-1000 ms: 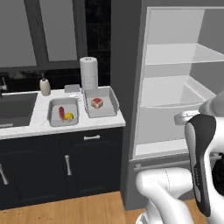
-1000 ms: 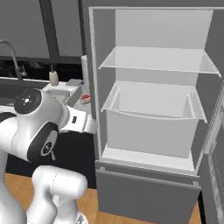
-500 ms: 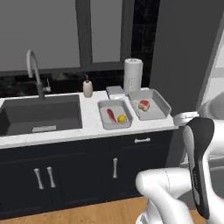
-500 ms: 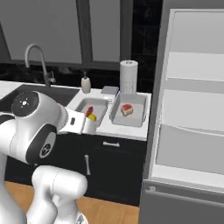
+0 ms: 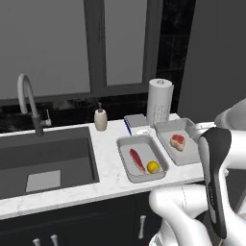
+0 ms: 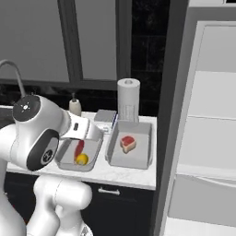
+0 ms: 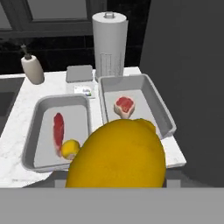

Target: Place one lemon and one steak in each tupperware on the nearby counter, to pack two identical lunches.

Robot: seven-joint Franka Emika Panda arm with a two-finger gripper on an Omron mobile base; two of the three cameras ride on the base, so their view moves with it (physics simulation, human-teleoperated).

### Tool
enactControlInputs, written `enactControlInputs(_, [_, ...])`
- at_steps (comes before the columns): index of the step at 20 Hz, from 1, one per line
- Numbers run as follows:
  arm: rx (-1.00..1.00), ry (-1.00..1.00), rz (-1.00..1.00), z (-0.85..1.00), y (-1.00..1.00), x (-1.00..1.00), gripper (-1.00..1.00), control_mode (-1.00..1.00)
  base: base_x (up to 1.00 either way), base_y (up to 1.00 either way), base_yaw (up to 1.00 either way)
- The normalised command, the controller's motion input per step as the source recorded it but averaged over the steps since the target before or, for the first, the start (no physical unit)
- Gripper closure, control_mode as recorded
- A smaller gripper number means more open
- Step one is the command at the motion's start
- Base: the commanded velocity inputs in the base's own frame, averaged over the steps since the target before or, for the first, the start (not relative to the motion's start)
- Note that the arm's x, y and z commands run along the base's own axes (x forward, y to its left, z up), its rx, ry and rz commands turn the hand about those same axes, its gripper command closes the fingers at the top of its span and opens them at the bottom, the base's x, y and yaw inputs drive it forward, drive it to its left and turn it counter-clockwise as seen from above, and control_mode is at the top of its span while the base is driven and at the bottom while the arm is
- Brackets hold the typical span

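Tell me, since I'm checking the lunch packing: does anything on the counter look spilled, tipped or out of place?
Nothing stands out. Both tupperware tubs sit upright: the left tub holds the strip steak and a lemon, the right tub holds the chunk steak. A second lemon sits in the gripper.

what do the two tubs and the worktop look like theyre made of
Tupperware and its twin: likely plastic, going by the matte light-grey look, sloping walls and rounded rims, though brushed metal is possible. Counter: looks like polished marble or a marble-look slab, white with faint grey veins.
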Motion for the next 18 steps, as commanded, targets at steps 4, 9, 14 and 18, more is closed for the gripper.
enactControlInputs(4, [0.0, 0.0, 0.0, 0.0, 0.0, 0.0, 1.0, 1.0, 0.83, -0.09, -0.09])
enactControlInputs(9, [0.02, 0.17, -0.06, -0.23, -0.34, 0.18, 1.0, -1.0, 0.29, -0.32, -0.09])
enactControlInputs(14, [0.05, 0.51, -0.12, -0.99, -0.96, 0.77, 1.0, -1.0, 0.0, 0.0, 0.0])
enactControlInputs(18, [0.0, 0.28, -0.06, -0.85, -0.52, 1.0, 1.0, -1.0, 0.0, 0.0, 0.0])
